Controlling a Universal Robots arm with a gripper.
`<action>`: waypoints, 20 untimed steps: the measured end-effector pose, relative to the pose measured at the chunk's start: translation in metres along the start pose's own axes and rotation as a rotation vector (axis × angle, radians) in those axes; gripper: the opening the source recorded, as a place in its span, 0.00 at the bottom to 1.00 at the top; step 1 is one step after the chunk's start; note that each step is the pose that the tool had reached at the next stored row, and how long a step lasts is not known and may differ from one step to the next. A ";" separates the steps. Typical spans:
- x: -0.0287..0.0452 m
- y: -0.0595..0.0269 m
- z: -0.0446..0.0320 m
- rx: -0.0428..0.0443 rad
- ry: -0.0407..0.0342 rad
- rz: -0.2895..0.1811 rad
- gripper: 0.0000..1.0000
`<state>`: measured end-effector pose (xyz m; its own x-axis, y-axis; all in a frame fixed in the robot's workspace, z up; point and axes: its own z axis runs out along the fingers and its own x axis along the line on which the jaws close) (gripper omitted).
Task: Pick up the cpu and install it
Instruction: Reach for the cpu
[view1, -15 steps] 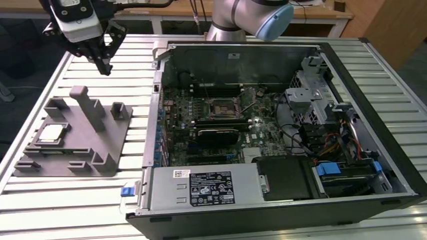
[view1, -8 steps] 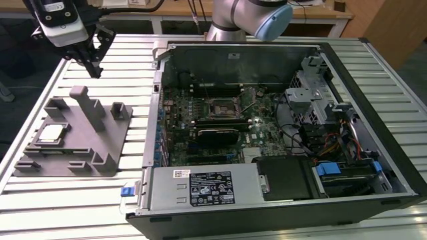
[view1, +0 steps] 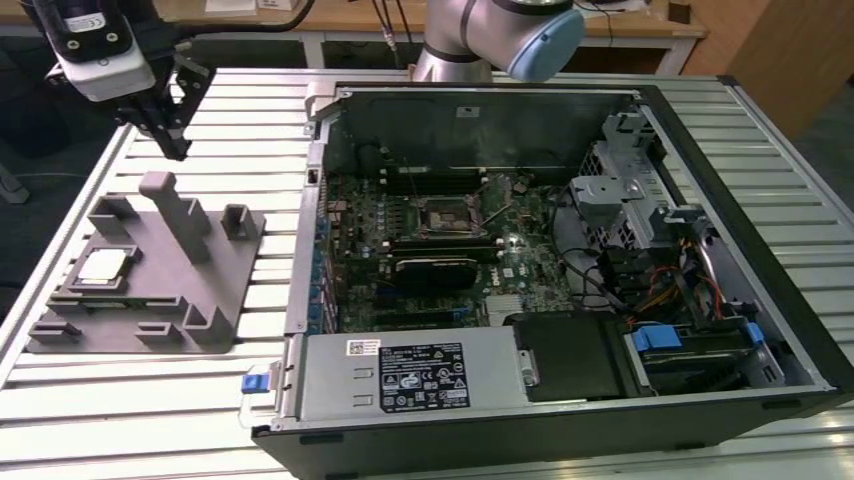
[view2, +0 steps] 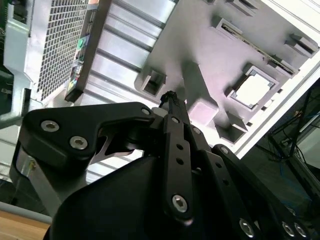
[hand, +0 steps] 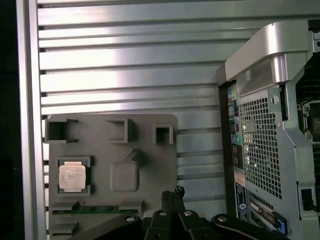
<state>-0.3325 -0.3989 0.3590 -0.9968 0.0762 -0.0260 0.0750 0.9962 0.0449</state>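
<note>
The cpu (view1: 107, 267), a small silver square with a pale rim, lies flat in a recess of a grey fixture (view1: 160, 310) at the exterior view's left. It appears in both wrist views as the cpu (hand: 72, 176) (view2: 253, 90). My gripper (view1: 175, 150) hangs above the fixture, well apart from the chip, shut with nothing between its fingers. Its tips (hand: 175, 192) (view2: 170, 96) hover over the fixture's middle post. The open computer case (view1: 534, 95) lies to the right, and its black square socket (view1: 438, 216) sits mid-motherboard.
The fixture (hand: 100, 145) has tall grey posts (view1: 171, 210) and holds a thin green module (hand: 95, 210) in a slot beside the chip. The case's rear grille (hand: 260, 125) stands close to the fixture. Everything rests on a slatted metal table (view1: 214, 110).
</note>
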 end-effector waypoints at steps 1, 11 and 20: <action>0.0026 -0.0002 0.0006 0.0000 0.0000 0.000 0.11; 0.0249 -0.0023 0.0081 0.0000 0.0000 0.000 0.11; 0.0478 -0.0044 0.0172 0.0000 0.0000 0.000 0.11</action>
<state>-0.3799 -0.3989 0.3404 -0.9968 0.0762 -0.0259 0.0750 0.9962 0.0449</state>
